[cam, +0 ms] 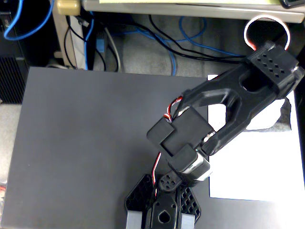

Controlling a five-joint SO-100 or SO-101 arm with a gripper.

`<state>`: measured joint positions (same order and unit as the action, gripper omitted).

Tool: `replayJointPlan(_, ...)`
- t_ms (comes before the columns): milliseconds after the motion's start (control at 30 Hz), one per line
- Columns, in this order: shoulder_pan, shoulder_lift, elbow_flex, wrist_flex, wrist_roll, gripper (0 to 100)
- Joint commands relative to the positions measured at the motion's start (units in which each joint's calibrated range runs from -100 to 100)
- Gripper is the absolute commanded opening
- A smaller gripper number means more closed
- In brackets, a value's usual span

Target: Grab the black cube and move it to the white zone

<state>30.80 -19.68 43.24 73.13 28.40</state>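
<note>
In the fixed view my black arm reaches from its base [162, 210] at the bottom middle up to the right. The gripper [278, 82] hangs over the top part of the white zone [257, 167], a white sheet on the right side of the dark grey mat [95, 143]. I see the gripper from above and its fingers are hidden under its body. A dark rough-edged patch [288, 112] shows just below and right of the gripper. It may be the black cube, but I cannot tell. No other black block shows on the mat.
Blue and black cables [181, 43] lie behind the mat's far edge. A white looped cable [267, 19] sits just behind the gripper. A pale table leg [62, 33] stands at the back left. The mat's left half is bare.
</note>
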Motion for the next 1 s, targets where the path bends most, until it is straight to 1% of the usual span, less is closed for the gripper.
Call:
replayJointPlan(0,-0.3,-0.4,-3.1,1.0,2.2,23)
replayJointPlan(167,0.4,-0.4,-3.9,1.0,3.5,24)
replayJointPlan(333,0.5,-0.5,-7.0,1.8,3.2,24)
replayJointPlan(400,0.5,-0.5,-13.8,10.3,2.8,24)
replayJointPlan(467,-0.3,-0.5,-23.4,15.3,0.3,24)
replayJointPlan(567,-1.1,-0.5,-30.6,18.4,-1.7,23)
replayJointPlan(733,-14.1,-0.5,-43.3,18.6,-11.1,23)
replayJointPlan(933,-28.9,-0.5,-44.5,17.9,-19.2,1)
replayJointPlan(967,-31.0,-0.5,-44.5,17.9,-20.3,1)
